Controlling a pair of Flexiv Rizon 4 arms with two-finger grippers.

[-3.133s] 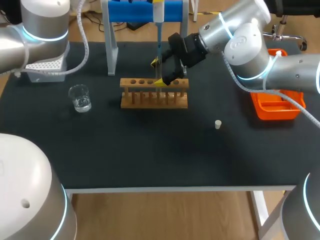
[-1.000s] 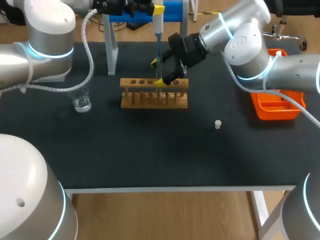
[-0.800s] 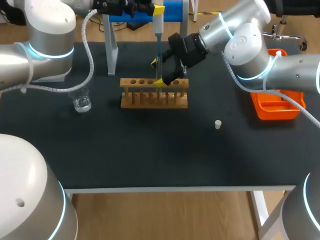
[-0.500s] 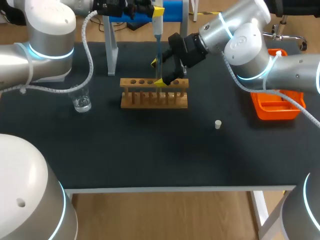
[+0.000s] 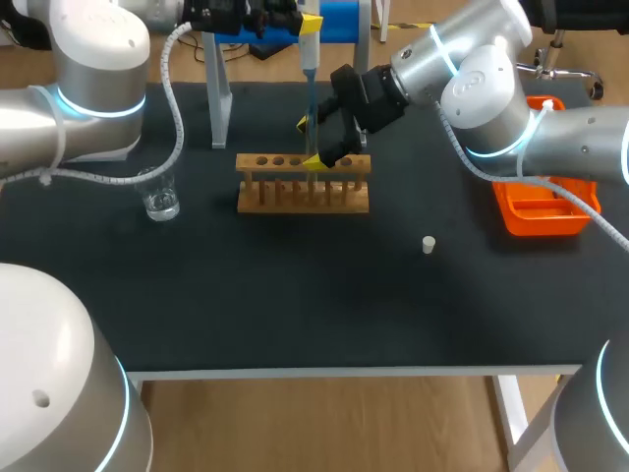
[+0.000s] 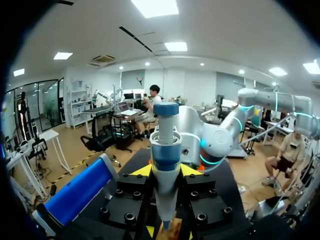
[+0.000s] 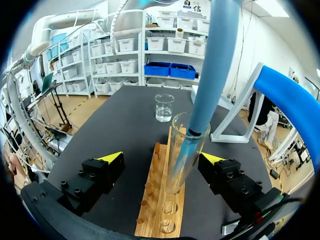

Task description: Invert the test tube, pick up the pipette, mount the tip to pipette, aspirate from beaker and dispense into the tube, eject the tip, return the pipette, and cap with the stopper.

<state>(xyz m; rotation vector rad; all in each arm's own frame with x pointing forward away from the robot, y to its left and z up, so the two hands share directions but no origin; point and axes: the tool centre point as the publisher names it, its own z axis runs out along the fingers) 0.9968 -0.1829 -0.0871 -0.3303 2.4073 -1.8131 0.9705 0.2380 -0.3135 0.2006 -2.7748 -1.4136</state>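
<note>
My left gripper [image 5: 307, 22] is shut on the white and blue pipette [image 5: 310, 54], high over the rack; in the left wrist view the pipette [image 6: 165, 160] sits between the yellow fingertips [image 6: 142, 171]. Its long blue tip [image 7: 207, 65] reaches down into the mouth of the glass test tube [image 7: 180, 155]. The tube stands upright in the wooden rack [image 5: 303, 195]. My right gripper [image 7: 162, 159] is open, one finger on each side of the tube without touching it. The beaker [image 5: 157, 192] stands to the rack's left. The white stopper [image 5: 428, 245] lies to the rack's right.
The blue pipette stand [image 5: 221, 88] rises behind the rack. An orange tray [image 5: 541, 211] sits at the table's right edge under my right arm. In the right wrist view the beaker [image 7: 164, 107] stands beyond the rack [image 7: 160, 200].
Since the earliest frame my left arm has swung and its gripper now shows at the top, holding the pipette. Over the last second nothing has visibly moved.
</note>
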